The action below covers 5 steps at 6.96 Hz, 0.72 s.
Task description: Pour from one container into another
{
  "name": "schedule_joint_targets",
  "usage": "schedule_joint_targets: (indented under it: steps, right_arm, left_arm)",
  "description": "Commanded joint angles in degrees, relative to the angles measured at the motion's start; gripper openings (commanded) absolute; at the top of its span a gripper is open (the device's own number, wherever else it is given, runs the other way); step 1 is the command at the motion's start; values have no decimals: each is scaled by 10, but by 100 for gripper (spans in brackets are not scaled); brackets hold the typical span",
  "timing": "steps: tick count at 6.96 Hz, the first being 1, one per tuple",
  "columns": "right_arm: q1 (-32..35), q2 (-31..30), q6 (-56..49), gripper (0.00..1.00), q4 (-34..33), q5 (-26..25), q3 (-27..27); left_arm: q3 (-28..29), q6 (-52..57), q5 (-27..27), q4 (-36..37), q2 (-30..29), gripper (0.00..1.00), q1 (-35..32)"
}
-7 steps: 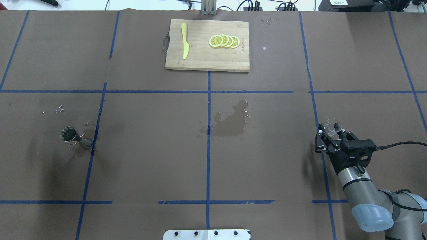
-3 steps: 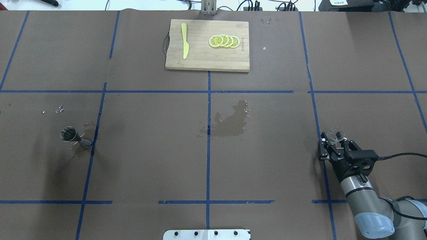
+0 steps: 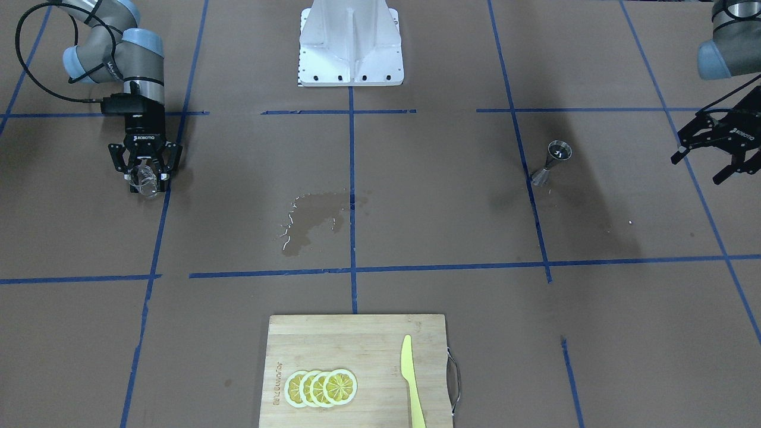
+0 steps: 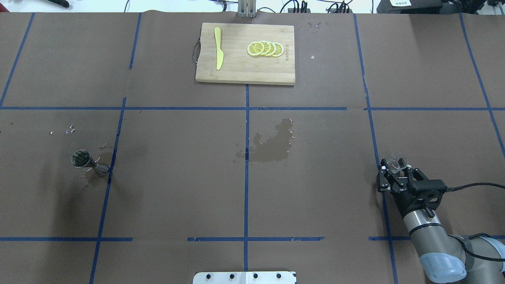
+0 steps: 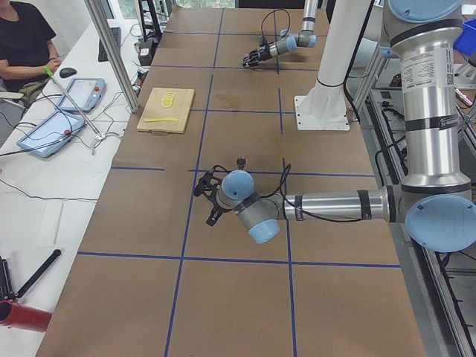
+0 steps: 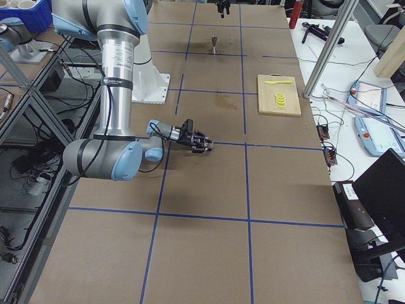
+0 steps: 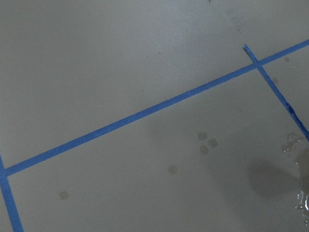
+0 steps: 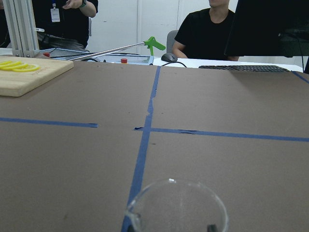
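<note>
Gripping: right gripper [image 3: 145,177] is clasping the glass cup [image 4: 395,161] by its wall. Probably light, slick, fragile; left gripper [image 3: 698,165] is gaping

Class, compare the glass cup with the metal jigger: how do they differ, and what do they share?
The glass cup is transparent; the jigger is grey metal. The cup is a short cylinder; the jigger is hourglass-shaped. The cup sits between the jaws of the right gripper; the jigger stands alone on the robot's left side. Both are small, open-topped and upright.
</note>
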Motion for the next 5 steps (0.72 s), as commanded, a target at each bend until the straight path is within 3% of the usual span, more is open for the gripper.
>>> schedule_joint_targets:
  steps: [1,2,3,5]
  right_arm:
    - [-3,1,0,64,2,0,-1]
    - [-4,1,0,85,3,0,0]
    - [-5,1,0,99,5,0,0]
    - [-7,1,0,100,6,0,4]
  left_arm:
    - [-1,0,25,-1,0,100,0]
    - [-1,0,25,-2,0,100,0]
    - [-1,1,26,-2,0,100,0]
    - [-1,1,26,-4,1,100,0]
